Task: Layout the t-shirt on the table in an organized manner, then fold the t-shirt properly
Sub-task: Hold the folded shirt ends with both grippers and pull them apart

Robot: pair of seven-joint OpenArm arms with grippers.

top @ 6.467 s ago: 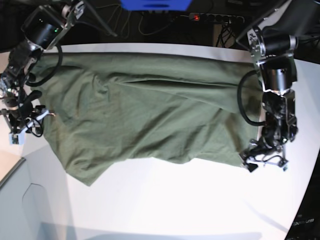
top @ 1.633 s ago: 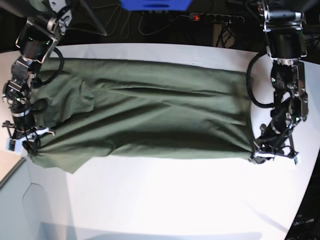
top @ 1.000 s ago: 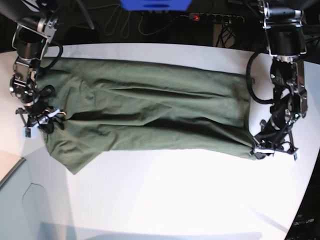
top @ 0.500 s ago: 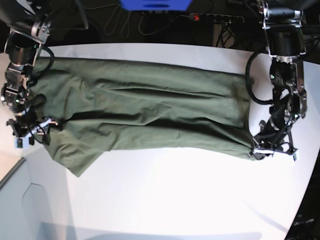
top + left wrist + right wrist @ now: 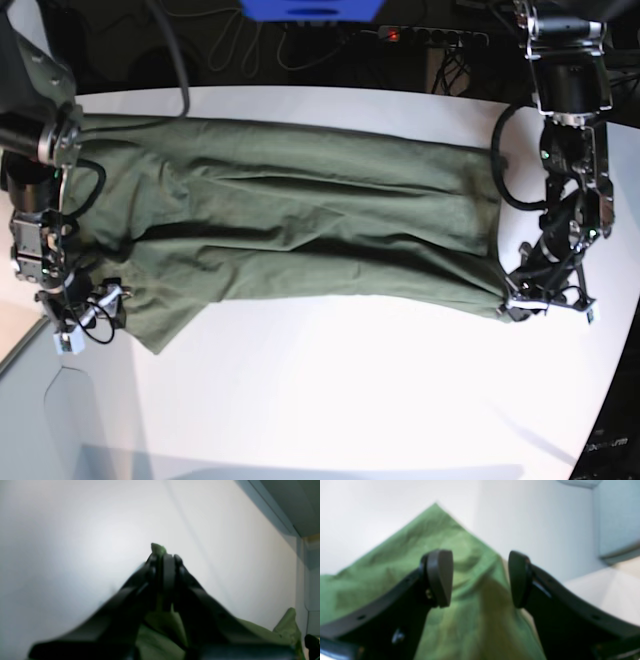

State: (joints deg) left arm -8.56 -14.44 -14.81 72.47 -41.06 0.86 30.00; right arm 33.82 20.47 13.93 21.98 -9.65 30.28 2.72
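Observation:
The olive-green t-shirt [image 5: 300, 220] lies stretched in a wide band across the far half of the white table [image 5: 350, 400], with long wrinkles. My left gripper [image 5: 510, 303] is at the shirt's near right corner, shut on the cloth. In the left wrist view a green tip of the t-shirt [image 5: 157, 547] pokes out of the closed left gripper [image 5: 163, 560]. My right gripper [image 5: 90, 315] hovers at the shirt's near left corner. In the right wrist view the right gripper [image 5: 480, 578] stands open, and the t-shirt's corner [image 5: 460, 555] lies loose on the table under the gap.
A power strip [image 5: 430, 36], cables and a blue object [image 5: 310, 8] lie behind the table's far edge. A grey panel [image 5: 30, 400] borders the table at the lower left. The table's curved edge [image 5: 600, 400] runs down the right side.
My right gripper has opened wider and come down to the shirt's left corner, and it has moved toward the table's near side. The left arm has risen with its grip.

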